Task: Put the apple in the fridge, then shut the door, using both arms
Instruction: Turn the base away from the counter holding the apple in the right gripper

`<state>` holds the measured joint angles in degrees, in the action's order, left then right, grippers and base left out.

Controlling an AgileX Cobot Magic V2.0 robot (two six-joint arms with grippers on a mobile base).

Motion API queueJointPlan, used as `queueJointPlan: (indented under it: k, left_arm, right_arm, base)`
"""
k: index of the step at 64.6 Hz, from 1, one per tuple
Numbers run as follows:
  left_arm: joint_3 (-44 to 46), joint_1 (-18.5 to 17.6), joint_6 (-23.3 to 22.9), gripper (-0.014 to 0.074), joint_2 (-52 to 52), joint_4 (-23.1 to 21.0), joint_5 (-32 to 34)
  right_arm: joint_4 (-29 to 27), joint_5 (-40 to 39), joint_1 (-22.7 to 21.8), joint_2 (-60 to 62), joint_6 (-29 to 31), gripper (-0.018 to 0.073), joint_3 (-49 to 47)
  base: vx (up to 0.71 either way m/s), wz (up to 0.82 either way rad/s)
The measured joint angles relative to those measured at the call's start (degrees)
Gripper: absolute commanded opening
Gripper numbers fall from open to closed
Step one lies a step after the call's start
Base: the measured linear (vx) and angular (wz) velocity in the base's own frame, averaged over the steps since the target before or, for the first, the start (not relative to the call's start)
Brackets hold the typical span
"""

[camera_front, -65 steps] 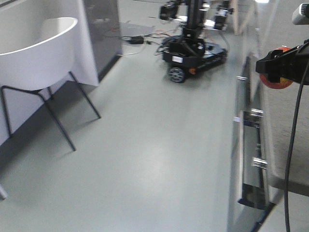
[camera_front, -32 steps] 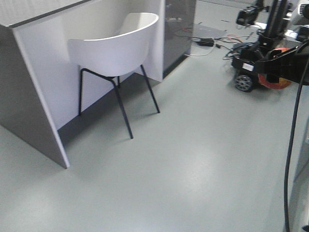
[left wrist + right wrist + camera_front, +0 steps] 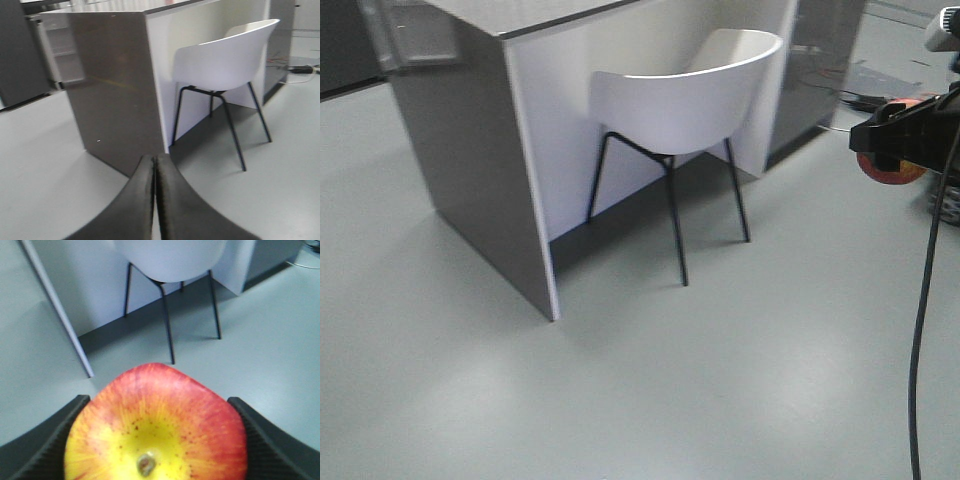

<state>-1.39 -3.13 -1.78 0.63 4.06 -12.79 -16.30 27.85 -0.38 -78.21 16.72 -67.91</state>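
Note:
The apple (image 3: 155, 425), red streaked with yellow, fills the bottom of the right wrist view, and my right gripper (image 3: 157, 401) is shut on it, one black finger on each side. From the front view the apple (image 3: 888, 170) hangs under the right gripper (image 3: 880, 140) at the right edge, well above the floor. My left gripper (image 3: 154, 165) is shut, its fingers pressed together with nothing between them. Far left, behind the counter, a blurred dark grey cabinet stands. Whether it is the fridge I cannot tell.
A grey counter cabinet (image 3: 470, 150) with a white end panel stands ahead. A white shell chair (image 3: 690, 95) on thin black legs is tucked beside it. A thin black cable (image 3: 920, 300) hangs down the right edge. Cables (image 3: 300, 70) lie on the floor at the far right.
The whole view has swung left: chair and counter slid rightwards into the middle, and the black wheeled base slid to the right edge. The apple stays held in my right gripper.

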Motion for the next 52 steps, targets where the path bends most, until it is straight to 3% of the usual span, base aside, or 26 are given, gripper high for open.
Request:
queueJointPlan:
  k: [52]
  left_arm:
    - [0.0, 0.0, 0.0, -0.0006, 0.0, 0.0, 0.0]
  right_arm:
    - [0.0, 0.0, 0.0, 0.0, 0.0, 0.0116, 0.0]
  base:
    - [0.00, 0.49]
